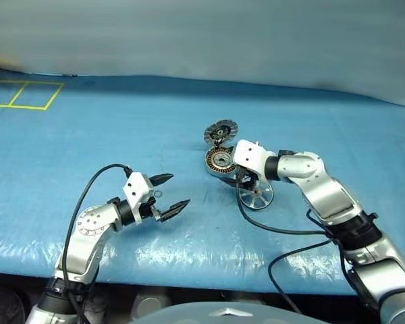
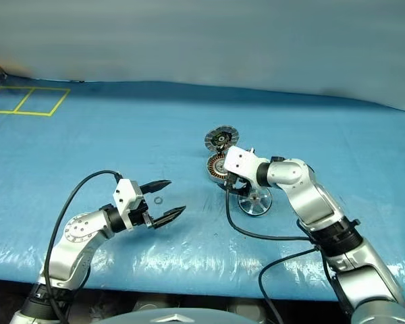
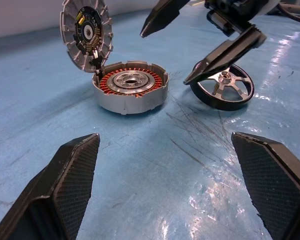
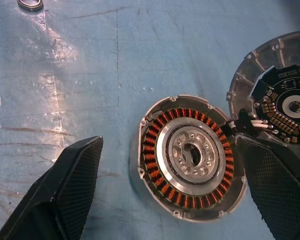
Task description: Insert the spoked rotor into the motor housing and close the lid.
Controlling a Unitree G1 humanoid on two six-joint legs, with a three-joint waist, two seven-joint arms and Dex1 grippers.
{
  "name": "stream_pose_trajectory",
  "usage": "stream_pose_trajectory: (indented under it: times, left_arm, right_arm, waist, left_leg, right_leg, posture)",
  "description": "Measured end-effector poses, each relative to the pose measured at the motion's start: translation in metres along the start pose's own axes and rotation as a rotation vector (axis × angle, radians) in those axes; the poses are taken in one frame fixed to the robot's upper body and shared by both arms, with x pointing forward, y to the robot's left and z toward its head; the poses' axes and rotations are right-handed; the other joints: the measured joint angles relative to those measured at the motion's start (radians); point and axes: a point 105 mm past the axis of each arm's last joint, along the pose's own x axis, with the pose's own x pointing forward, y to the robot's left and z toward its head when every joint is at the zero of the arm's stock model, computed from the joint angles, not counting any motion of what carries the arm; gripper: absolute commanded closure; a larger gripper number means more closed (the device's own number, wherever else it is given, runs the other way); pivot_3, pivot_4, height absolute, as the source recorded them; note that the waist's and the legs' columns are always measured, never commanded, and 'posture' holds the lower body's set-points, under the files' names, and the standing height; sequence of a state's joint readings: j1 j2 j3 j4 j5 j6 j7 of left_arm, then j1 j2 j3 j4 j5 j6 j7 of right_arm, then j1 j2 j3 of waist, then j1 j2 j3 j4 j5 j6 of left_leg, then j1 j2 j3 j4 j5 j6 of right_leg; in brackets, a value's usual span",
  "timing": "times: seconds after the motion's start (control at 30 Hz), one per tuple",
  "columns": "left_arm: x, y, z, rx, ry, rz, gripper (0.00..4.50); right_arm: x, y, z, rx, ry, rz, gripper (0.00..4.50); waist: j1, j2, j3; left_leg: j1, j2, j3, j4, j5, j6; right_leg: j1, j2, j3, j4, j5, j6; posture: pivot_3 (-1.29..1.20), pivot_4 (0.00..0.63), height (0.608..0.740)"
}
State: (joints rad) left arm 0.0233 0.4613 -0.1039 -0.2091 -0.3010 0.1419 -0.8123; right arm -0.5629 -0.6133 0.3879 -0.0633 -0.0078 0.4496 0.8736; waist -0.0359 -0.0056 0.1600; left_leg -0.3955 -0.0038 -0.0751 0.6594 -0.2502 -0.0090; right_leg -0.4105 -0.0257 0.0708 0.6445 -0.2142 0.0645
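Spoked rotor (image 3: 224, 89) lies flat, hub upward — right hand (image 3: 171, 44) spread above, left hand (image 1: 170, 194) released.

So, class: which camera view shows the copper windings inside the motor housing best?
The right wrist view: it looks straight down into the motor housing, showing the full winding ring. The left wrist view shows it side-on; in the eye views the right gripper partly hides it.
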Motion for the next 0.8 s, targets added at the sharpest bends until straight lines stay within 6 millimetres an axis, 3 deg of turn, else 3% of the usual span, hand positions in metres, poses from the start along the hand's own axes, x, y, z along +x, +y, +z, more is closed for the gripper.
stream_pose_trajectory:
  times: [0.27,0.53,0.63,0.8]
  left_arm:
    - [-0.003,-0.006,-0.011,-0.036,0.011,0.043,0.00]
    - [-0.006,-0.005,-0.016,-0.031,0.030,0.078,0.00]
    - [-0.006,-0.005,-0.017,-0.028,0.034,0.080,0.00]
    - [-0.005,-0.007,-0.017,-0.027,0.035,0.076,0.00]
  right_arm:
    - [0.019,0.007,-0.022,-0.034,0.122,0.116,0.02]
    - [0.028,0.003,-0.028,-0.054,0.147,0.114,0.02]
    - [0.028,0.003,-0.028,-0.083,0.163,0.117,0.58]
    - [0.028,0.000,-0.027,-0.139,0.199,0.110,2.19]
  waist:
    - [0.000,0.000,0.000]
    - [-0.001,0.000,0.000]
    - [-0.001,0.001,0.000]
    - [0.000,0.000,-0.001]
  left_leg:
    - [0.000,-0.001,0.000,-0.001,0.000,0.000]
    - [0.000,-0.001,0.000,-0.001,0.001,-0.001]
    - [0.000,-0.001,0.000,0.000,0.001,-0.001]
    - [0.001,-0.001,-0.001,-0.001,0.001,-0.001]
  right_leg:
    - [-0.001,-0.001,-0.001,0.000,0.000,0.000]
    - [0.000,-0.001,-0.001,0.000,0.000,0.000]
    - [0.000,-0.001,-0.001,0.000,0.000,0.000]
    - [0.001,-0.001,-0.001,0.000,0.000,0.000]
  posture:
    - [0.00,0.150,0.740]
    - [0.00,0.150,0.740]
    - [0.00,0.150,0.740]
    - [0.00,0.150,0.740]
